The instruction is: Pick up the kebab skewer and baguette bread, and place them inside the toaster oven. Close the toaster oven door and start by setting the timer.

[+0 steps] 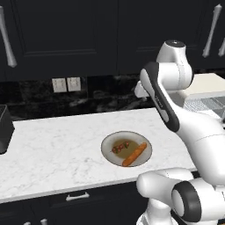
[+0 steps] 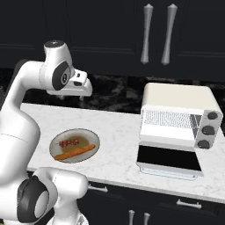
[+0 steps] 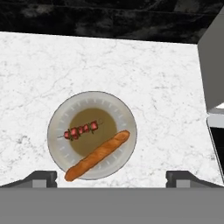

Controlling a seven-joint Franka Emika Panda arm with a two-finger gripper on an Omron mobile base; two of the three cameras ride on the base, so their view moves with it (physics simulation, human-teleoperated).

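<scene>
So the claw (image 3: pixel 111 177) hangs high over the plate (image 3: pixel 59 114), its 2 tips spread wide and gripping nothing, probably lining up a grab from above. The baguette (image 3: pixel 97 155) lies diagonally across the plate's near edge, one end poking over the rim, and the skewer (image 3: pixel 81 130) sits just behind it in the middle. Farther right on the counter (image 2: pixel 118 132), the toaster oven (image 2: pixel 178 115) has its door (image 2: pixel 169 160) dropped flat, ready for loading.

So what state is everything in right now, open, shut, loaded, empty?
toaster oven door: folded down, open
toaster oven: nothing seen on its rack
kebab skewer: lying on the plate
baguette bread: lying on the plate, one end over the rim
pincer: open, holding nothing
</scene>
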